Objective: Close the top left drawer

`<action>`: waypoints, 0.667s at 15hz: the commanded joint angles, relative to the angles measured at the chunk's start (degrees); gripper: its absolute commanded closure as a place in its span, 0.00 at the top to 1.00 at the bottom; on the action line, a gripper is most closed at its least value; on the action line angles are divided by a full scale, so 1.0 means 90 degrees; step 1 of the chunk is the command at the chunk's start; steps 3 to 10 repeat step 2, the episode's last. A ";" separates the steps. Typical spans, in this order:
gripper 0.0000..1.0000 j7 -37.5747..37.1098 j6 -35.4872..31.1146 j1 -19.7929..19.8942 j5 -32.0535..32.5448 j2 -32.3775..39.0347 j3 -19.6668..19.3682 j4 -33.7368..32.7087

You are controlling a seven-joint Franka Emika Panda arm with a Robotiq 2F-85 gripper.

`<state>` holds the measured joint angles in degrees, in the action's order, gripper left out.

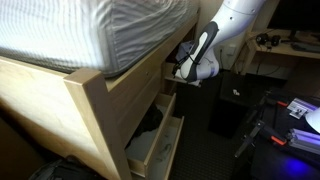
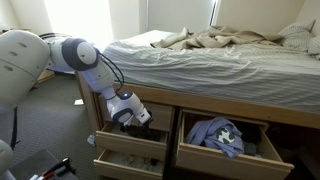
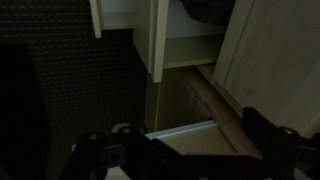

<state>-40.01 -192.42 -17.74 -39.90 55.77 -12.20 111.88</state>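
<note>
The top left drawer [image 2: 130,143] stands pulled out from under the bed [image 2: 200,60], at the lower centre-left of an exterior view. It sits above a lower drawer [image 2: 122,168] that is also out. The gripper [image 2: 130,112] hangs just over its back part, close to the bed frame. In the wrist view the dark fingers [image 3: 270,140] sit at the lower corners, spread apart and grasping nothing, with a pale wooden edge [image 3: 185,128] between them. To the right, another open drawer [image 2: 220,160] holds crumpled clothes [image 2: 218,133].
</note>
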 commanded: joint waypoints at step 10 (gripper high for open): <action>1.00 0.0108 0.0195 -0.0131 -0.0090 0.0228 -0.0065 -0.0101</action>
